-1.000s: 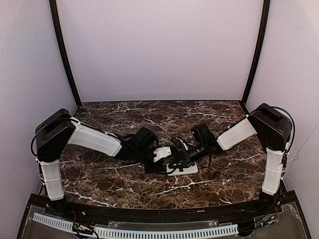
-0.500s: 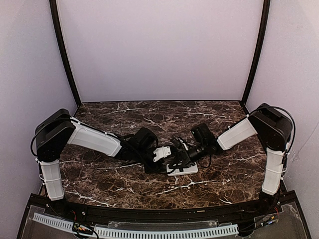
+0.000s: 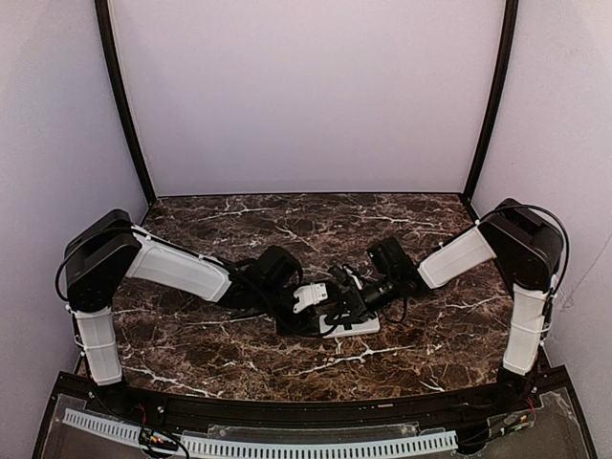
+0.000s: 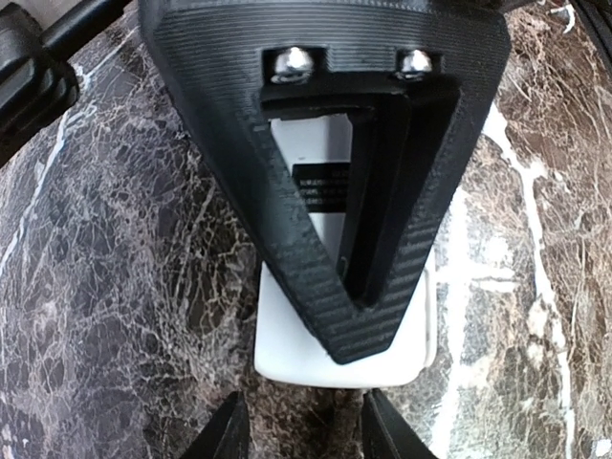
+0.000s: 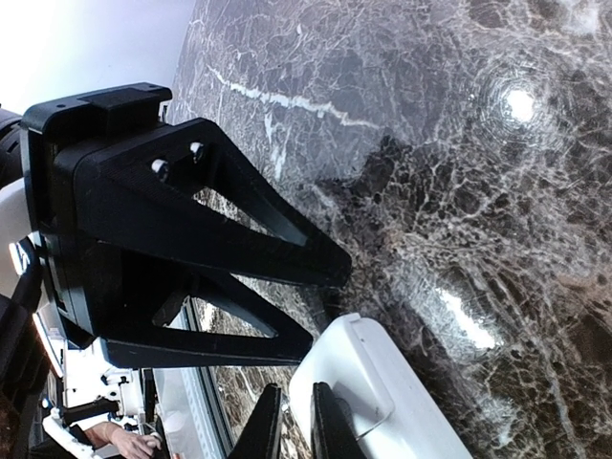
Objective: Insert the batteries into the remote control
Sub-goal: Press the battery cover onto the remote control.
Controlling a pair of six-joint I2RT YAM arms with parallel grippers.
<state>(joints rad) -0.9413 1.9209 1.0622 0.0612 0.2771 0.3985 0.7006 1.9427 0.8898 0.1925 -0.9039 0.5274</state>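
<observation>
The remote control (image 3: 356, 328) lies flat on the dark marble table (image 3: 239, 363), about midway between left and right and somewhat toward the near edge. Its plain white back faces up. From above, only its near right part shows, as a thin white slab; the rest is hidden. In the left wrist view it is a white rectangle with rounded corners, and a small black label (image 4: 320, 182) with pale print sits on its back. The right wrist view shows one rounded white corner, crossed by a curved raised seam.
</observation>
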